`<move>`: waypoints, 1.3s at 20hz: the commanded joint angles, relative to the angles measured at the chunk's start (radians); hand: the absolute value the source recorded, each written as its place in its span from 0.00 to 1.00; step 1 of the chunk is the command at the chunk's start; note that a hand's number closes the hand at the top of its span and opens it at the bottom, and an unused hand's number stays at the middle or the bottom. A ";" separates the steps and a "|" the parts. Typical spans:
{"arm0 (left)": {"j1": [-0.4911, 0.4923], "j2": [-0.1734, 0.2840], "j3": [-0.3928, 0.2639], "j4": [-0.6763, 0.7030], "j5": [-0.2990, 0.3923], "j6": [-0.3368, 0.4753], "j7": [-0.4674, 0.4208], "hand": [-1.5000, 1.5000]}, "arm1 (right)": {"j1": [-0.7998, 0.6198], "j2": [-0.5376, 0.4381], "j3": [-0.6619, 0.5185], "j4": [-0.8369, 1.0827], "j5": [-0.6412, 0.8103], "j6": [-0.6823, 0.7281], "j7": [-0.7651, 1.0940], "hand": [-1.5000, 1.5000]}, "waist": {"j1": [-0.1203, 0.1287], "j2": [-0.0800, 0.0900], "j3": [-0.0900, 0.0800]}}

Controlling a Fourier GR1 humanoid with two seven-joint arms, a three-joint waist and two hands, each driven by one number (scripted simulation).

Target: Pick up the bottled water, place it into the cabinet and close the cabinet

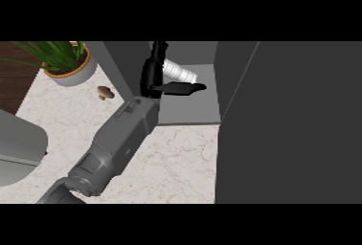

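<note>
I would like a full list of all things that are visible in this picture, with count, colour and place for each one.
bottle: one, white and clear, lying tilted inside the cabinet, at the hand
cabinet: one, dark grey, upper middle, open, its floor showing
door: one, dark grey, fills the right side of the view
plant: one, green leaves, upper left
pot: one, light grey with orange rim, upper left on the counter, holding the plant
mushroom: one, brown, on the counter below the pot
counter: one, pale marble, across the lower middle
grey object: one, left edge, cannot tell what it is
forearm: one, grey, from lower left up to the cabinet
left hand: one, black, inside the cabinet at the bottle
</note>
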 commanded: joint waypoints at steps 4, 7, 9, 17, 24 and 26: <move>0.178 -0.001 -0.132 -0.279 0.077 -0.080 0.056 0.00 | 0.025 -0.006 -0.022 -0.100 -0.034 -0.026 0.050 0.00 | 0.020 -0.008 0.000; 0.266 -0.001 -0.205 -0.396 0.119 -0.095 0.057 0.00 | 0.016 0.028 0.055 -0.123 0.023 -0.057 0.071 0.00 | 0.016 -0.006 -0.001; 0.325 0.015 -0.204 -0.492 0.073 -0.107 0.081 0.00 | 0.058 0.026 0.059 -0.098 0.061 -0.039 0.015 0.00 | 0.030 -0.011 0.000; 0.585 0.086 -0.327 -0.875 0.058 -0.099 0.164 0.00 | 0.003 -0.013 0.076 -0.124 0.104 -0.044 0.066 0.00 | 0.039 -0.006 0.000; 0.744 0.203 -0.343 -1.068 0.063 -0.107 0.220 1.00 | 0.040 -0.167 0.079 -0.149 0.164 0.103 0.043 1.00 | 0.032 -0.007 0.000; 0.818 0.239 -0.344 -1.139 0.053 -0.088 0.214 1.00 | 0.074 -0.187 0.104 -0.177 0.172 0.124 0.044 1.00 | 0.030 -0.008 0.000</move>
